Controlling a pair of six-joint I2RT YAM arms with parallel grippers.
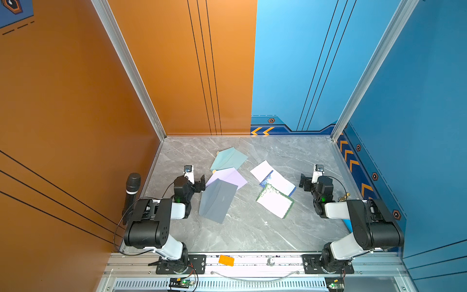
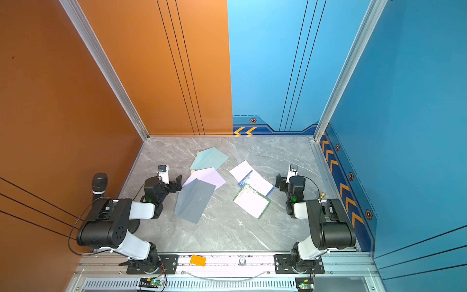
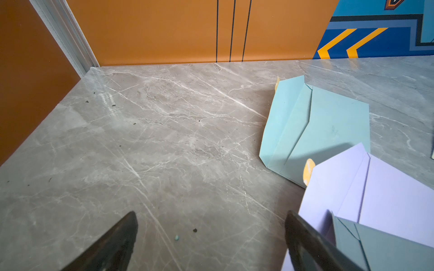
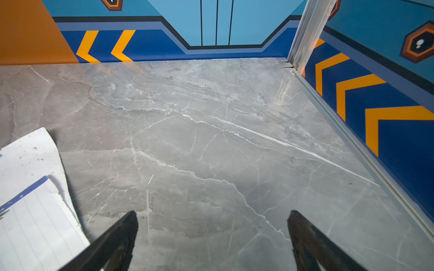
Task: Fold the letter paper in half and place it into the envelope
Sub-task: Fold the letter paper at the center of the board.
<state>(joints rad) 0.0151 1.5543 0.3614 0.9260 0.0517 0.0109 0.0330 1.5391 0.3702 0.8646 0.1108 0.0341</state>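
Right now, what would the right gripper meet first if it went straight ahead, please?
The way looks free: only bare table ahead of the right gripper up to the back wall, probably. The letter paper lies aside.

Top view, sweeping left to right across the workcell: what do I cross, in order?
Microphone → left gripper → grey envelope → green-bordered letter paper → right gripper. Left out, since they overlap these: lilac envelope, light blue envelope, blue-bordered letter paper.

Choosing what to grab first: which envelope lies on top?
The slate-grey paper envelope; it overlaps the lilac paper envelope, which overlaps the pale teal paper envelope.
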